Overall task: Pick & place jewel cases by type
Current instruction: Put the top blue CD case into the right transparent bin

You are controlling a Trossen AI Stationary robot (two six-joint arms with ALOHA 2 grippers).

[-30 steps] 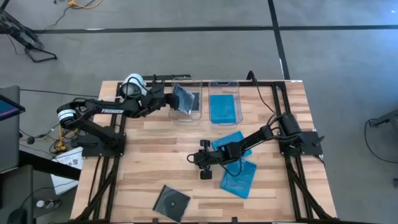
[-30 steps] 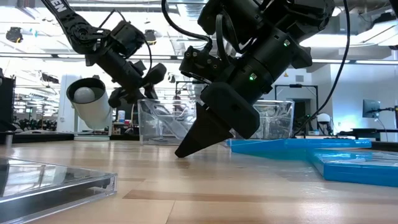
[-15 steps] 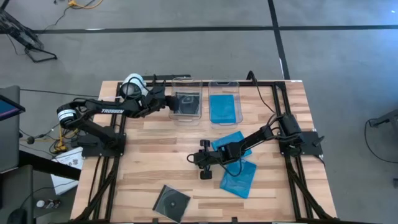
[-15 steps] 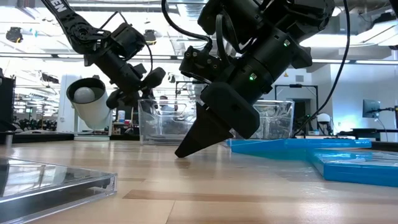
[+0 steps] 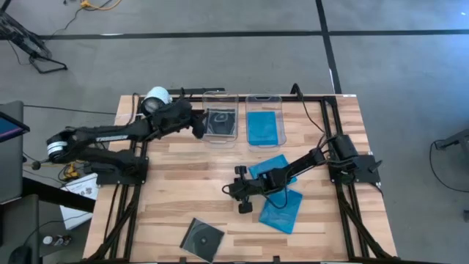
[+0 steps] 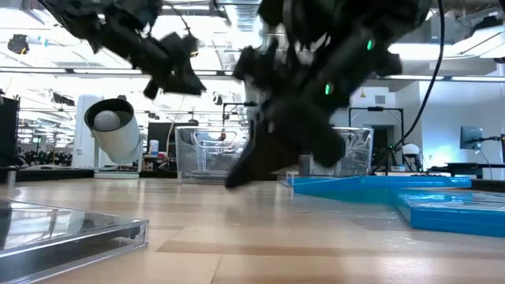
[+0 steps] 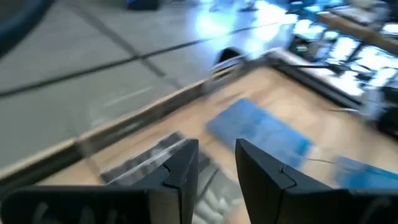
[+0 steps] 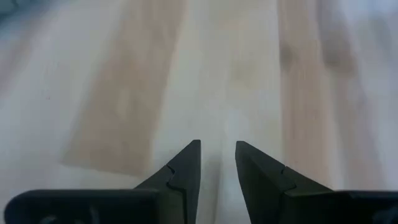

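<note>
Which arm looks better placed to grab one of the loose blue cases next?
The right. Its hand hangs empty just beside the two blue cases lying mid-table, while the left hand sits at the far clear tub, beside the case lying inside.

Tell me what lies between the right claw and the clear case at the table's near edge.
Only bare wood, seen in the high view, separates the right claw from the clear case.

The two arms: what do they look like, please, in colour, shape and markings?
Both are dark, slim, jointed arms. The left arm carries white lettering and a white ring at its base end. The left gripper and right gripper each have two dark, tapering fingers. Black cables trail along the right arm.
</note>
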